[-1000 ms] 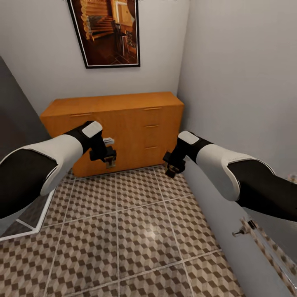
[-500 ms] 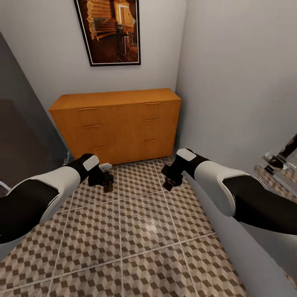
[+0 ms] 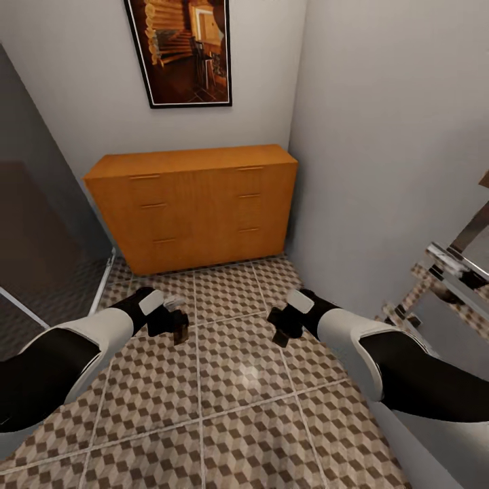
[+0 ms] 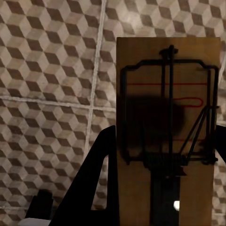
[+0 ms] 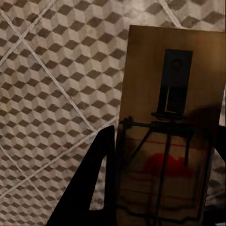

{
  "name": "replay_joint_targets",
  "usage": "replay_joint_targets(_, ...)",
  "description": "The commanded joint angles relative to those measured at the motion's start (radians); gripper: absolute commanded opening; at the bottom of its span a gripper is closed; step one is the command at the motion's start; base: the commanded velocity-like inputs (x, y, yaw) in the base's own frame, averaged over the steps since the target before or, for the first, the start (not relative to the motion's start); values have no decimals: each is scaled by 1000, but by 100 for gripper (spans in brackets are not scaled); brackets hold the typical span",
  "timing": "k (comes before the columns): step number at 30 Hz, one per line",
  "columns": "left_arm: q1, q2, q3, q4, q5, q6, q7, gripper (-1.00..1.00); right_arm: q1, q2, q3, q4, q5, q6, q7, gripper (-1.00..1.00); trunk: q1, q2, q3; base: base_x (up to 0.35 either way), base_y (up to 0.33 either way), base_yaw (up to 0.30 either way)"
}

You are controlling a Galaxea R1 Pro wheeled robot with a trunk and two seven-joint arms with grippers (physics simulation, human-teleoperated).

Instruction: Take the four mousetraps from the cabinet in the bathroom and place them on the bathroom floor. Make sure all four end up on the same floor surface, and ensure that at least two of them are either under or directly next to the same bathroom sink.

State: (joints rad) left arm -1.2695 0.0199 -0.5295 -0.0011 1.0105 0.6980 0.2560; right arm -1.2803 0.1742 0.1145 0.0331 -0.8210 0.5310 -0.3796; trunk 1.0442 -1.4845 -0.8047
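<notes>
Head view: the orange-brown cabinet (image 3: 193, 204) stands against the back wall under a framed picture (image 3: 182, 51), all drawer fronts flush. Both arms reach low over the cube-patterned bathroom floor (image 3: 231, 401). The left pincer (image 3: 178, 328) holds a small board above the tiles, and the right pincer (image 3: 280, 331) hangs just across from it, well short of the cabinet. A chrome rail (image 3: 448, 265) juts in along the right-hand wall.

Left wrist view: the left pincer is pinching a mousetrap (image 4: 168, 127), wooden board upright between the dark fingers (image 4: 96, 174), wire spring facing the camera, tiles beyond.

Right wrist view: the right pincer grips a second mousetrap (image 5: 172, 136), red spot and wire frame showing, floor tiles behind it.
</notes>
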Motion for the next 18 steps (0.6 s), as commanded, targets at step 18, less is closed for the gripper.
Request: replay_joint_targets(18,158,-2,-4,0,-12,-200,-62,-100,149,0,10,5,411,-117,124,-100,0,-1,-1,-273,128,0)
